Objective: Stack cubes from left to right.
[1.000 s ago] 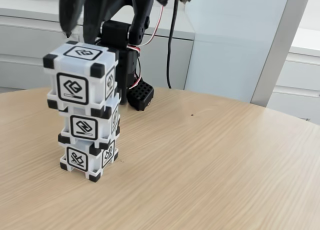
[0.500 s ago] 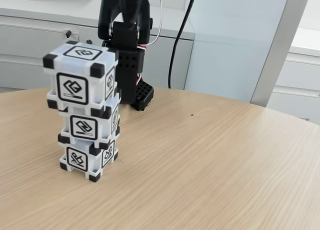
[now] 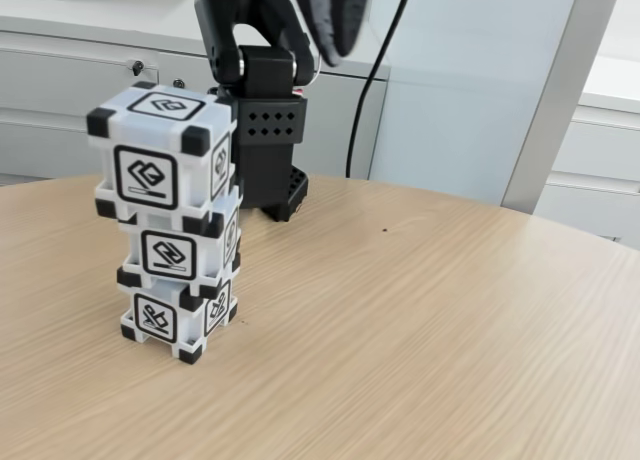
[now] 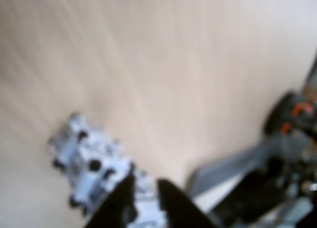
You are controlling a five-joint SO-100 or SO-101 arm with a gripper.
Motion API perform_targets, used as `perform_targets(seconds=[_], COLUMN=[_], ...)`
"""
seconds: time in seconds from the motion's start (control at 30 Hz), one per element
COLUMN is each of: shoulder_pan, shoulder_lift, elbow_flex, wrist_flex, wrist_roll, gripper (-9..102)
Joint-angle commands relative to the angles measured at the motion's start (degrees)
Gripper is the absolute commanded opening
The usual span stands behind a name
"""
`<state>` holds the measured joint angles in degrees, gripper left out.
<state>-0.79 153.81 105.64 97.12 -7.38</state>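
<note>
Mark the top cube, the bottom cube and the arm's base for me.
top cube [image 3: 146,175], fixed view, front face glyph.
bottom cube [image 3: 156,318], fixed view, front face glyph.
arm's base [image 3: 266,160], fixed view, black front housing.

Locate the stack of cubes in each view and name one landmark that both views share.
Fixed view: the stack of cubes stands at the left, three high, on the wooden table.
Wrist view: the stack shows blurred at the lower left, seen from above, just beyond the gripper.
Shared landmark: the arm's black base, behind the stack in the fixed view, at the lower right in the wrist view.
</note>
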Motion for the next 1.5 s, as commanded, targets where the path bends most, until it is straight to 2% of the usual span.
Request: perform_targets(seconds=[0.0,0.47,0.73,0.9,1.47], shoulder_pan=[-0.3,-0.4,-0.3,-0.3,0.4], shoulder_lift=[1.6,17.3,28.9,32.4,32.3], elbow_flex=[2.3,33.9,47.3,50.1,50.5], wrist_flex=[-5.2,-16.0,-17.5,-17.5,-16.9], wrist_roll=[-1.6,-5.7,-6.7,-9.6,-6.8], gripper=[0,0,0,0,0])
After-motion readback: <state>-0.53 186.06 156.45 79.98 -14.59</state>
